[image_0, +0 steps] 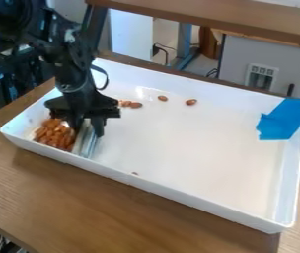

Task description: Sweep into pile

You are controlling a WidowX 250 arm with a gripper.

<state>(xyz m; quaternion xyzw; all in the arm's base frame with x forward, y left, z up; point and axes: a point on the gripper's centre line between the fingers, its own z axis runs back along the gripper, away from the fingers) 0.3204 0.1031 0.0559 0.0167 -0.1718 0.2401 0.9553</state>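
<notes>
Camera view's got a wooden tabletop [116, 212] with a big white tray [199, 197] on it. Black gripper [89, 127] hangs over the tray's left end, jaws clamped on a flat pale scraper. Blue tape [281, 121] covers the far right corner. Main almond pile [55, 134] sits in the left end, right beside the upright scraper [85, 142], plus a few stray almonds [163, 98] near the back wall and a tiny brown bit [134, 173] up front.

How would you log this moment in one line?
black pincer: holding pale flat tool | brown oval almonds: piled beside tool, others scattered | place: white rectangular tray
</notes>
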